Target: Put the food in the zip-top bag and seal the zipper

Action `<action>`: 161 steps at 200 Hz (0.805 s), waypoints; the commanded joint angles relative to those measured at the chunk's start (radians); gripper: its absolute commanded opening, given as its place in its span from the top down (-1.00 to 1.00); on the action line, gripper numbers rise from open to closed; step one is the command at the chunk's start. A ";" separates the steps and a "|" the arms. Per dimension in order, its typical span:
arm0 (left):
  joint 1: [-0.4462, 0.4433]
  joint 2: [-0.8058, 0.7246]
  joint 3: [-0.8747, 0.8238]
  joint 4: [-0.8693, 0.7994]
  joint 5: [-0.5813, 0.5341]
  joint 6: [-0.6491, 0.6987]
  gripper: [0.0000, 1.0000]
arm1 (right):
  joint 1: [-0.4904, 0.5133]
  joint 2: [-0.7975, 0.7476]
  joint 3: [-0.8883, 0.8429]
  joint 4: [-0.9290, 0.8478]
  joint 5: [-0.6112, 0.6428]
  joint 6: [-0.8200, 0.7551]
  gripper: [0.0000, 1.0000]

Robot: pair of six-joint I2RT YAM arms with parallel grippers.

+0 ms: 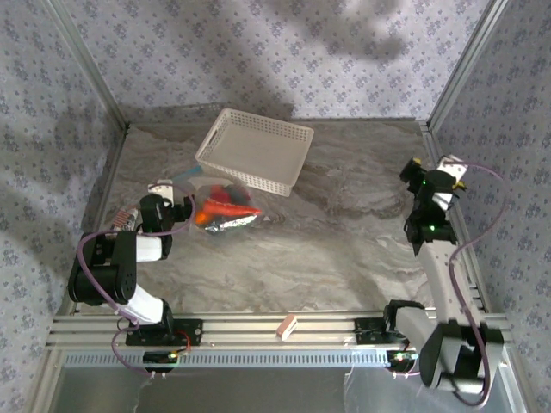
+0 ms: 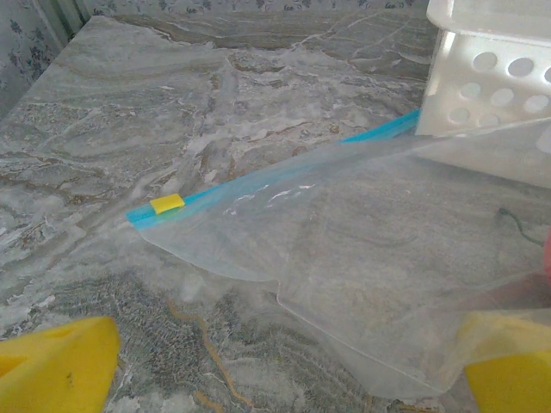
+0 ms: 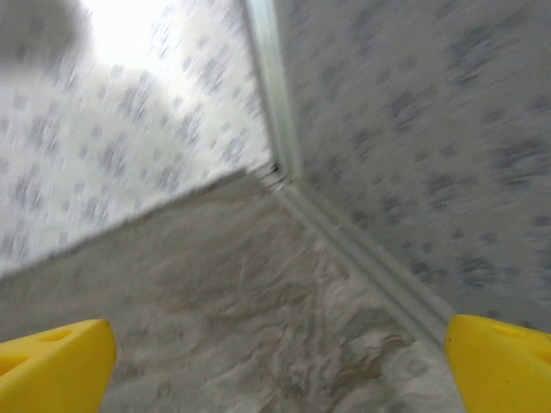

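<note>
Now both stand wide open: left gripper (image 2: 280, 368) straddling the zip-top bag (image 2: 370, 249), right gripper (image 3: 277, 361) empty.

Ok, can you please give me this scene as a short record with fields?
left end effector: open, empty, low beside the zip-top bag
right end effector: open, empty, near the right wall
food: red and orange pieces, seemingly inside the bag
zipper: blue strip, yellow slider at one end
basket: white, perforated, next to the bag
</note>
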 commanded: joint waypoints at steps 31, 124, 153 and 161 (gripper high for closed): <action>0.002 0.006 0.017 0.009 0.020 -0.005 -0.99 | 0.078 0.188 -0.153 0.250 -0.143 -0.173 -1.00; 0.001 0.005 0.017 0.009 0.020 -0.005 -0.99 | 0.103 0.457 -0.226 0.517 -0.187 -0.257 -1.00; 0.002 0.005 0.017 0.009 0.020 -0.005 -1.00 | 0.109 0.496 -0.288 0.665 -0.197 -0.271 -1.00; 0.002 0.006 0.018 0.009 0.020 -0.004 -1.00 | 0.093 0.487 -0.264 0.608 -0.230 -0.265 -1.00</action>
